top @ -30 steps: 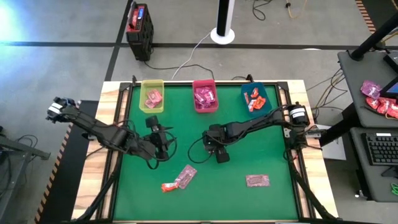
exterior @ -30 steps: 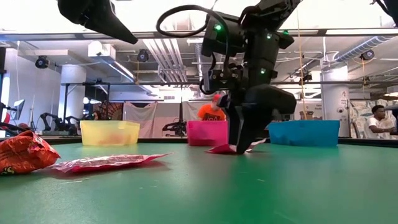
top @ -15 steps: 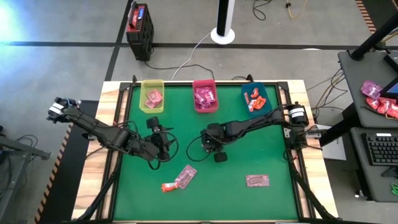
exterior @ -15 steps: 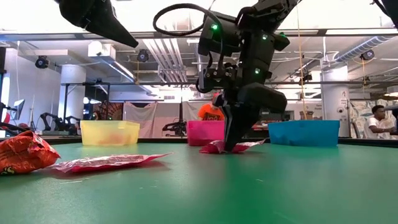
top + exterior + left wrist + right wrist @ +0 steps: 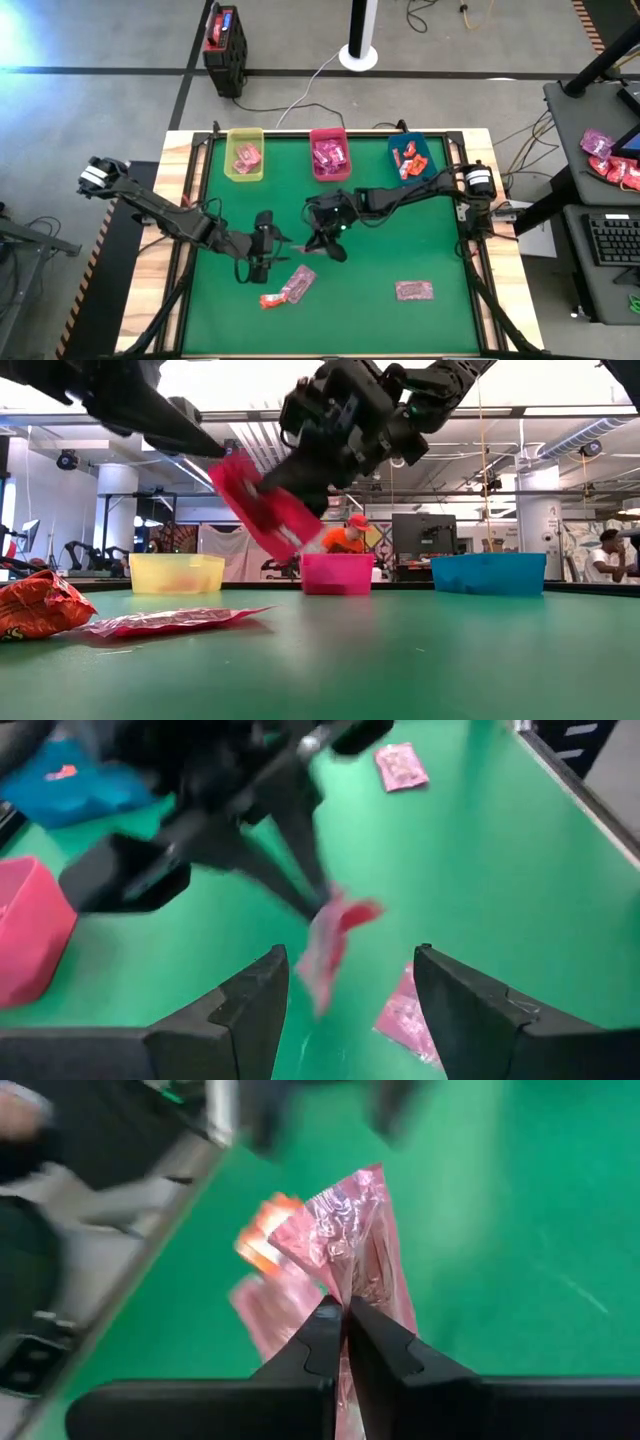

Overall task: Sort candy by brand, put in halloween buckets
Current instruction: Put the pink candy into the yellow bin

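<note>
My right gripper [image 5: 345,1330] has just clamped a crinkly magenta-pink foil candy packet [image 5: 262,506] and lifted it off the green felt table [image 5: 400,250], below the pink-red translucent bin [image 5: 330,155]. Left gripper [image 5: 345,995] hovers beside it, fingers spread, empty.

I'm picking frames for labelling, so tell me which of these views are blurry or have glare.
Left wrist view: the right gripper and its pink packet are motion-smeared. Low view: that packet is streaked, and bright ceiling light washes out the top. Right wrist view: the packet is fairly sharp, the background soft. High view: glare at the upper left floor, table clear.
</note>
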Robot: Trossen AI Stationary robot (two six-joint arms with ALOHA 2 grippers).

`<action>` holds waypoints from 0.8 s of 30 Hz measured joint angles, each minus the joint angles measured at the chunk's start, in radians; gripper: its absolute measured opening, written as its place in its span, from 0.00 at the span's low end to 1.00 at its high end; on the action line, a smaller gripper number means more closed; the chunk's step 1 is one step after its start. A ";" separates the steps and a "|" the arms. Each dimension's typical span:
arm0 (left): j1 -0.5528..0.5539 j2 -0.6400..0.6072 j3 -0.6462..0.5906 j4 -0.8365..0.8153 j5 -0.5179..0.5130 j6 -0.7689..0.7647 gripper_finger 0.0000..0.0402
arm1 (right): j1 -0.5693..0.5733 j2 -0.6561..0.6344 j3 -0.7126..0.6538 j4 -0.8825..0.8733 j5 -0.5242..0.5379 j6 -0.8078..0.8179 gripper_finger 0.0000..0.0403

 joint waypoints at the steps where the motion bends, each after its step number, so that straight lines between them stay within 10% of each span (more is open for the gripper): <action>1: 0.000 0.000 -0.009 0.007 -0.006 -0.006 0.50 | -0.001 0.000 0.000 0.020 -0.025 0.000 0.03; 12: 0.003 0.011 -0.070 0.171 -0.033 -0.013 0.47 | 0.001 0.000 0.030 0.081 -0.033 -0.013 0.03; 20: 0.003 0.061 -0.055 0.169 -0.033 -0.005 0.06 | 0.001 -0.002 0.053 0.068 -0.002 -0.011 0.03; 24: 0.004 0.066 -0.051 0.168 -0.036 -0.006 0.04 | -0.008 -0.002 0.053 0.063 -0.006 0.023 0.07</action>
